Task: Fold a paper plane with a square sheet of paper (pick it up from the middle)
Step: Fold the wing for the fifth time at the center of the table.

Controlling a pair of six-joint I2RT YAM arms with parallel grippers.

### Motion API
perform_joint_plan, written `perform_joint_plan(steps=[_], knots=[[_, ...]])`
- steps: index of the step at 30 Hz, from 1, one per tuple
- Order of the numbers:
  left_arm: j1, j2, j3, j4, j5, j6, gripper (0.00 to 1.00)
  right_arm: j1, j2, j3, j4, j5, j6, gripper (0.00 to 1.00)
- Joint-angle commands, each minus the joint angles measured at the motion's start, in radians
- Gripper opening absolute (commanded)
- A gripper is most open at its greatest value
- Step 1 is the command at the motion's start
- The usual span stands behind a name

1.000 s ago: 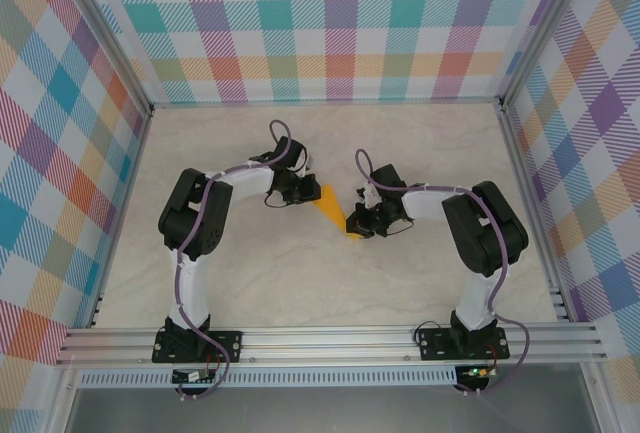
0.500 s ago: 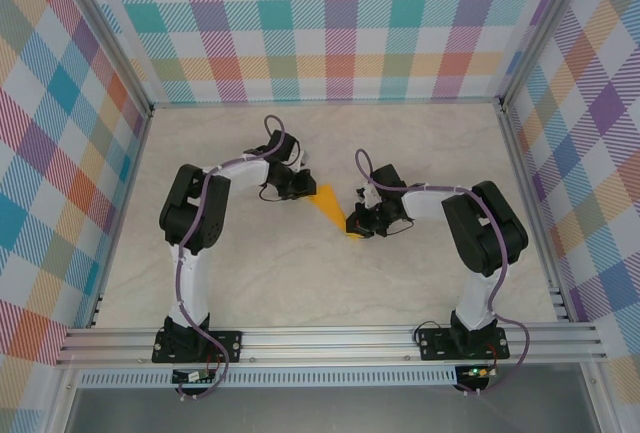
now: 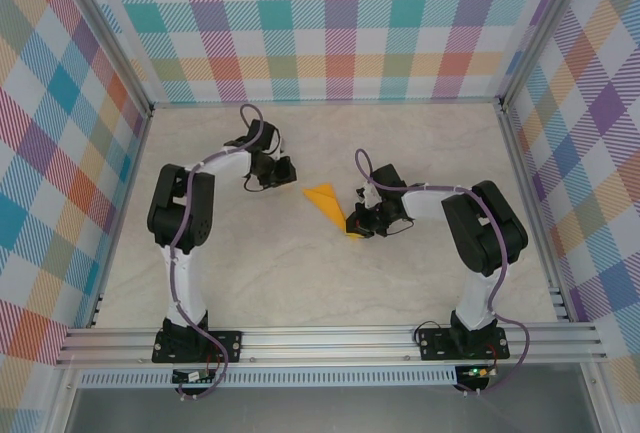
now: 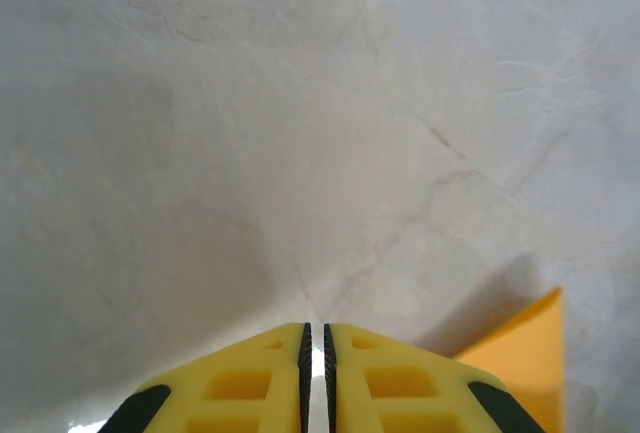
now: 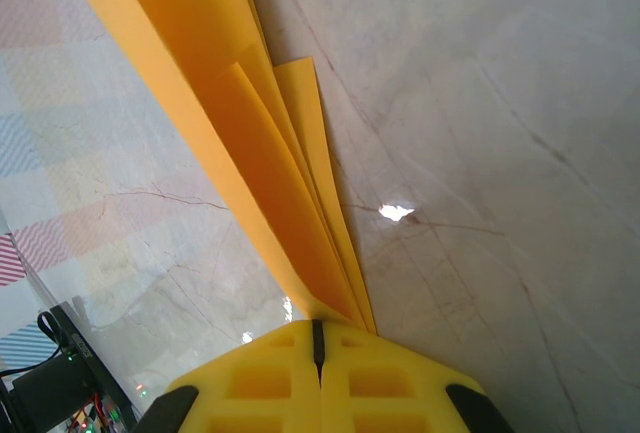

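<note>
Found the paper plane [image 3: 325, 201] lying on the pale marbled table [image 3: 250, 263], a little right of centre: an orange-yellow wedge, broad end toward the far left, narrow end toward the near right. Saw the right gripper [image 3: 357, 227] at that narrow end, clamped on it. Read the same from the right wrist view: yellow fingers [image 5: 270, 378] pressed together with no gap, several folded layers pinched between them and fanning away up and to the left, creases running lengthwise.

Noted the left gripper [image 3: 284, 173] off to the left of the broad end, clear of the paper. From the left wrist view, made out its fingers [image 4: 250, 383] drawn almost together — only a thin dark slit between the pads — with nothing caught in it. Picked out one orange corner of the plane at the lower right of that view, just beside the right-hand finger, with a soft shadow on the marble next to it. Could not tell whether corner and finger touched.

Saw pastel chequered walls [image 3: 340, 23] around the table on three sides.
</note>
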Motion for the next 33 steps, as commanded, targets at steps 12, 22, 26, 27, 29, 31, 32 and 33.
perform_joint_plan(steps=[12,22,26,27,29,31,32,33], knots=[[-0.266,-0.227,-0.351,0.329,0.036,-0.246,0.15,0.001,0.098,-0.051,-0.151,0.143,-0.02,0.02],[-0.365,-0.13,-0.361,0.418,0.098,-0.308,0.14,0.001,0.09,-0.055,-0.151,0.147,-0.02,0.02],[-0.365,-0.109,-0.354,0.425,0.097,-0.316,0.14,0.001,0.086,-0.058,-0.149,0.149,-0.019,0.02],[-0.365,-0.107,-0.352,0.427,0.098,-0.316,0.14,0.001,0.087,-0.06,-0.148,0.15,-0.019,0.02],[-0.365,-0.102,-0.344,0.432,0.099,-0.316,0.14,0.001,0.087,-0.06,-0.15,0.15,-0.018,0.02],[-0.364,-0.091,-0.332,0.425,0.096,-0.316,0.14,0.001,0.087,-0.06,-0.148,0.15,-0.019,0.02],[-0.365,-0.084,-0.327,0.424,0.097,-0.317,0.13,0.001,0.088,-0.06,-0.15,0.152,-0.019,0.02],[-0.365,-0.077,-0.325,0.423,0.095,-0.317,0.13,0.001,0.087,-0.06,-0.15,0.152,-0.017,0.02]])
